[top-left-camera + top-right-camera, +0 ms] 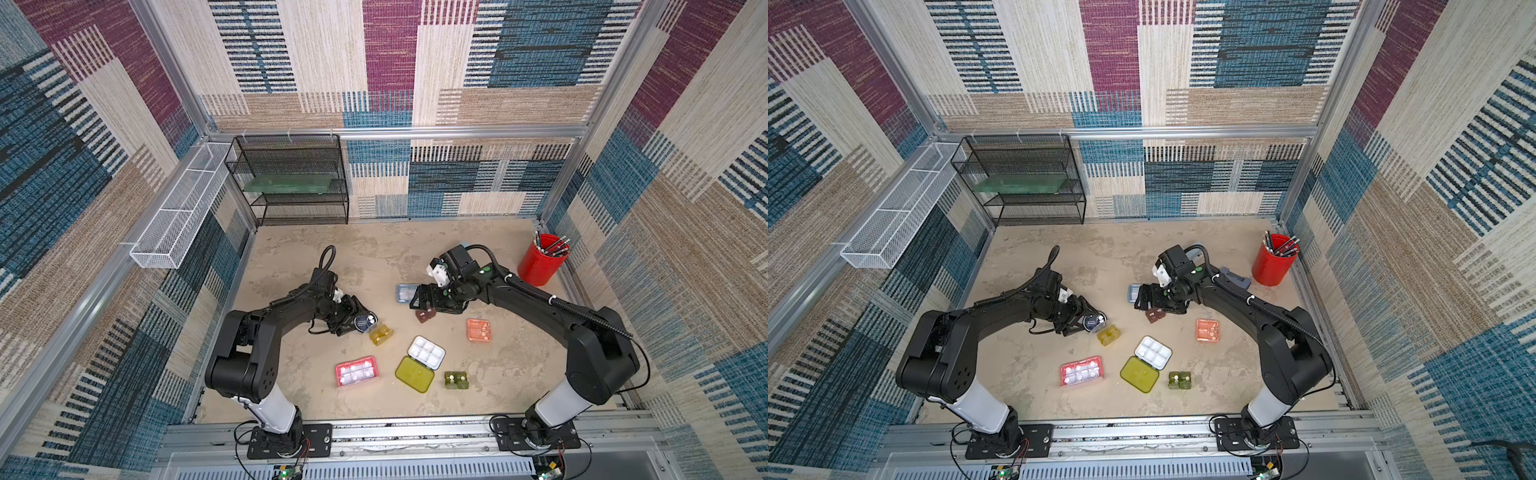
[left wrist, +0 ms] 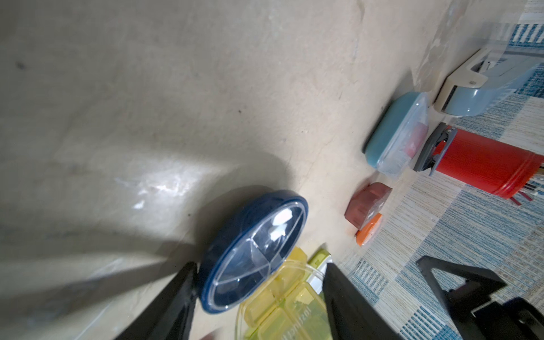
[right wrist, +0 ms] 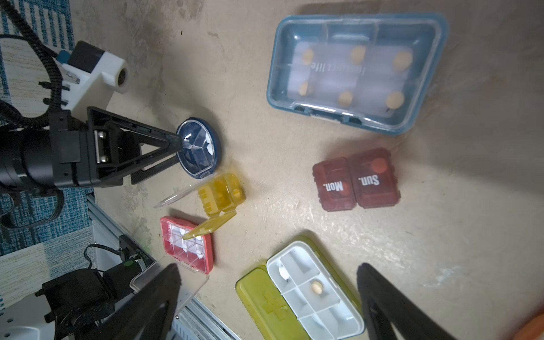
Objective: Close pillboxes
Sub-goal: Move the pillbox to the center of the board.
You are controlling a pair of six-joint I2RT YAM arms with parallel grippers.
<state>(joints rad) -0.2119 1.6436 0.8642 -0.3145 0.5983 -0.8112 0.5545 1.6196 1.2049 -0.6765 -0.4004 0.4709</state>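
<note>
Left gripper jaws parted, straddling round navy-blue pillbox, one finger touching rim, not clamped. Right gripper jaws wide, empty, hovering by brown pillbox.

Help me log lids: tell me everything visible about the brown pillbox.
The brown pillbox is translucent reddish-brown plastic: two square compartments joined side by side, lids printed "Mon." and "Sun." Both lids look shut; an orange disc shows through one. It lies flat on the table near the open right gripper, touching nothing.
</note>
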